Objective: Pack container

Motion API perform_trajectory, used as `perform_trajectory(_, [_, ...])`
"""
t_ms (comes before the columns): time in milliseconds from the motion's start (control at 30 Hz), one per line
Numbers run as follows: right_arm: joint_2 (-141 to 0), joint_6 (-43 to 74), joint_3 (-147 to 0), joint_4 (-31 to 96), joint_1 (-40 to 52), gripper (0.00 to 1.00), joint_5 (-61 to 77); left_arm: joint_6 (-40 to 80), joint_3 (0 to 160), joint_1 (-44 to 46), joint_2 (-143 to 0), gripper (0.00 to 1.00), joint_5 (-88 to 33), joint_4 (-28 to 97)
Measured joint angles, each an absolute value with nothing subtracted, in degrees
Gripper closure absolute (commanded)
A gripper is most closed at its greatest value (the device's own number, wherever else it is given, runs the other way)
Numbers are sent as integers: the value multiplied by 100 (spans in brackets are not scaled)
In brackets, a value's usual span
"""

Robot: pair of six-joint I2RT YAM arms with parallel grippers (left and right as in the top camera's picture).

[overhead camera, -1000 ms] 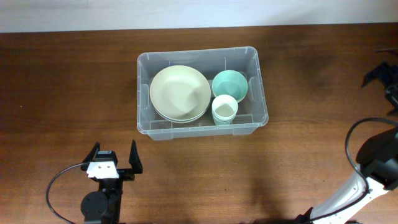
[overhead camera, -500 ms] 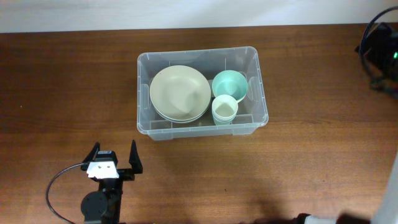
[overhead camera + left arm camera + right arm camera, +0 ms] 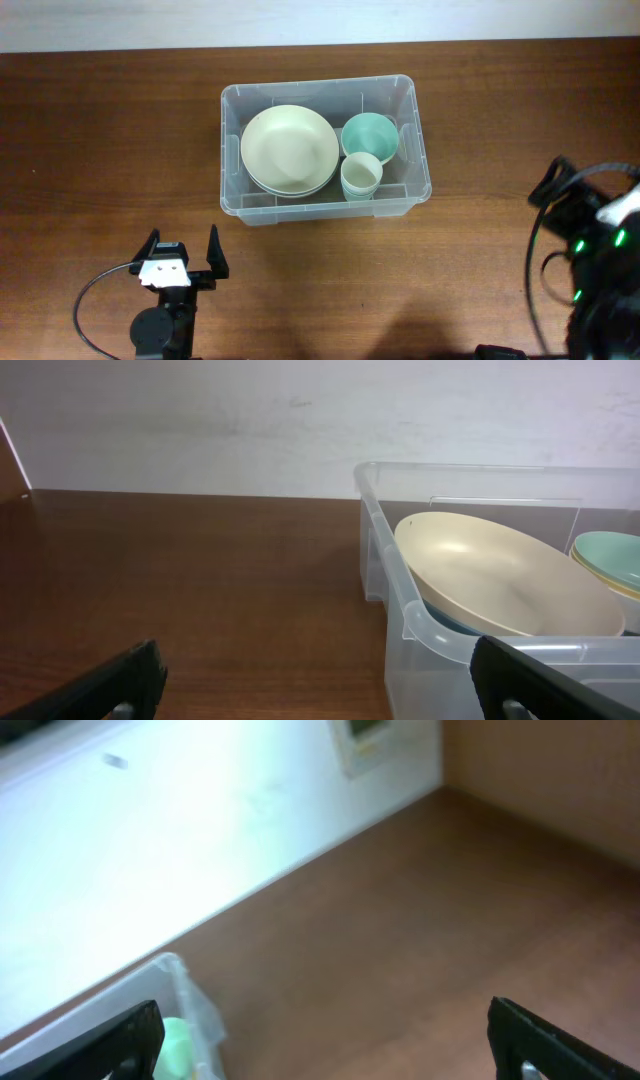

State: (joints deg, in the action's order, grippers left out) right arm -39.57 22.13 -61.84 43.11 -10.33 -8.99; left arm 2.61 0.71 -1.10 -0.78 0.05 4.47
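Showing container (image 3: 318, 90) whole overhead, cup (image 3: 360, 177) inside

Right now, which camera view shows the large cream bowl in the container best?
The overhead view: the large cream bowl shows whole from above, inside the container. The left wrist view shows it from the side, its lower part behind the container wall. The blurred right wrist view does not show it.

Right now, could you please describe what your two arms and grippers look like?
The left gripper has black fingers, a white plate on its body, a round black joint behind and a looping black cable. The right arm is black with green lights, a white patch and looping black cables; the right gripper has black fingers.
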Motion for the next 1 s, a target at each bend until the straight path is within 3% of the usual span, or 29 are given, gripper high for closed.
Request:
perform_trajectory(367, [-1540,1118,-3428,2016,-38,1,-770,261,71,-110,-78,1,8,447])
perform_trajectory(700, [-261,580,-2014,1579,-21,1,-521,263,71,-110,-78,1,5,447])
perform_trajectory(1000, [-82,532,-1302,978,-21,1,-410,263,71,-110,-78,1,5,447])
